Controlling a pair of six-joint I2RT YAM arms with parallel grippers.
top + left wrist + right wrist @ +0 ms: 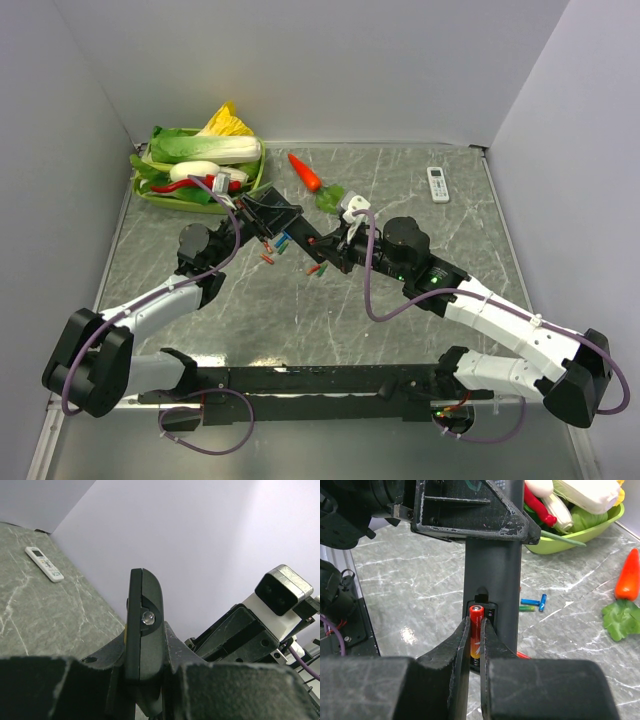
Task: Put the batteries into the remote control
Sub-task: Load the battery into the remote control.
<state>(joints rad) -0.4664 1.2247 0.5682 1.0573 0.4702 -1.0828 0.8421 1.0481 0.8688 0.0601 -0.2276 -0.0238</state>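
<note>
My left gripper point(268, 214) is shut on the black remote control point(300, 230) and holds it above the table, back side up. In the left wrist view the remote point(143, 625) stands edge-on between my fingers point(175, 650). My right gripper point(476, 622) is shut on an orange-red battery point(476, 630), which sits in the left slot of the remote's point(492, 575) open battery compartment. The right slot looks empty. Loose blue point(530, 601) and green point(525, 608) batteries lie on the table beyond. More batteries point(270, 256) lie below the remote.
A green tray point(152, 193) of toy vegetables stands at the back left. An orange carrot point(305, 172) with a green leaf point(330, 197) lies behind the grippers. A white remote point(438, 184) lies at the back right. Walls close in on three sides.
</note>
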